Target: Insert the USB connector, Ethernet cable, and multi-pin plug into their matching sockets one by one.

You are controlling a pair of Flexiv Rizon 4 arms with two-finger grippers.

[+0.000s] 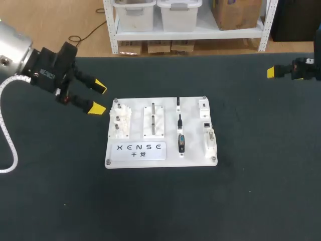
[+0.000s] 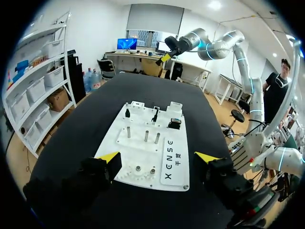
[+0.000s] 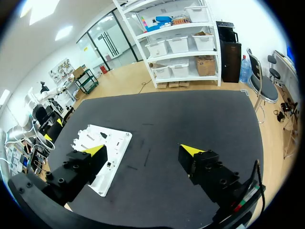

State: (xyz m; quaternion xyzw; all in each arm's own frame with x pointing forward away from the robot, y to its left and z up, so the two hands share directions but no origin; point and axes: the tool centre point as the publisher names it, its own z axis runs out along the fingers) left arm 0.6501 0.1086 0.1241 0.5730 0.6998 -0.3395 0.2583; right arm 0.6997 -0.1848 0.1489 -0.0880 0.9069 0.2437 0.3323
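Plugs (image 1: pixel 179 120): three dark connectors lie in a column on the white board (image 1: pixel 194 140), just right of its centre. They sit end to end and close together, so a skewed grasp would likely tip one from its cradle or drag its neighbour.
Sockets (image 1: pixel 206 124): pale column at 3 o'clock of the plugs, near the board's right edge. A plug brought to the wrong socket, or arriving tilted, would probably jam or push the board across the dark table (image 1: pixel 251 191).
Left gripper (image 1: pixel 99 98): fingers wide apart and holding nothing, at 10 o'clock of the board, just off its far left corner. A low sweep toward the plugs could clip the peg block (image 1: pixel 119 120) on that side.
Right gripper (image 3: pixel 143 150): fingers wide and empty, well apart from the board at its 2 o'clock. If both arms go in together, they risk colliding over the board.
Plug axis: each plug's long axis runs 12 to 6 in the head view, parallel to the board's short sides. I cannot tell which end carries the mating face.
Largest plug (image 1: pixel 181 143): black body with a blue spot, nearest the board's 6 o'clock edge and beside a wide socket (image 1: pixel 211 139). It is likely the multi-pin one.
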